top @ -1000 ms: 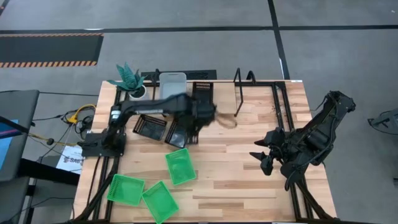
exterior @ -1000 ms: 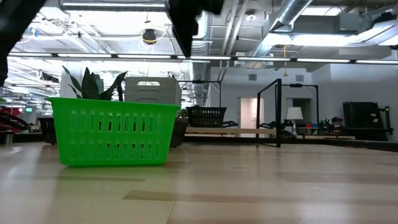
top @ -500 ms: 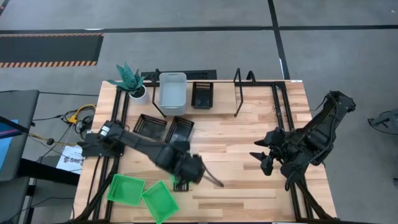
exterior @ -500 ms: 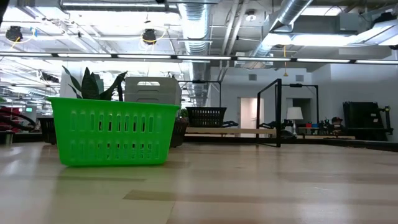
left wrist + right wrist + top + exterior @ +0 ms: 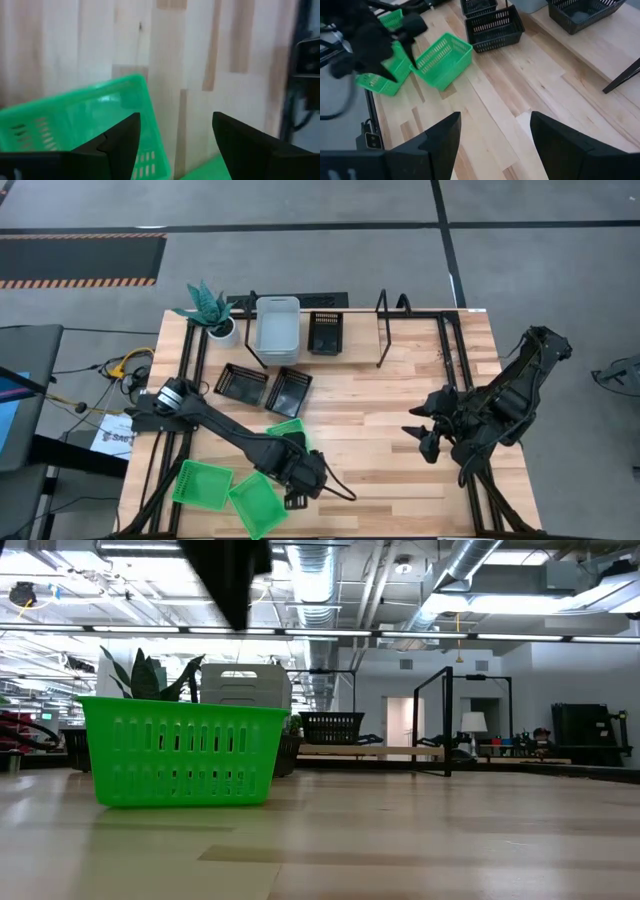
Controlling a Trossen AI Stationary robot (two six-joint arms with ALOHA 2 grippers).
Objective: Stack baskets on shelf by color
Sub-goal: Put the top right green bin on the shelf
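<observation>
Three green baskets lie at the near left: one [image 5: 288, 430] partly under my left arm, two more [image 5: 200, 483] [image 5: 258, 505] by the near edge. Two black baskets [image 5: 240, 383] [image 5: 288, 392] rest on the tabletop. A third black basket [image 5: 325, 332] and the grey-white basket [image 5: 277, 323] rest on the shelf [image 5: 350, 345]. My left gripper [image 5: 300, 478] is open above the near end of the first green basket [image 5: 75, 125], whose corner shows between the fingers; it touches nothing. My right gripper [image 5: 425, 435] waits open at the right.
A white plant pot [image 5: 215, 320] stands at the far left corner. The shelf's black upright loops [image 5: 385, 330] stand at the far middle. Bare wood [image 5: 370, 470] lies between the two grippers.
My left gripper has swung from over the shelf and the black baskets toward the table's near edge and now hangs over the green basket's near end. No basket has moved.
</observation>
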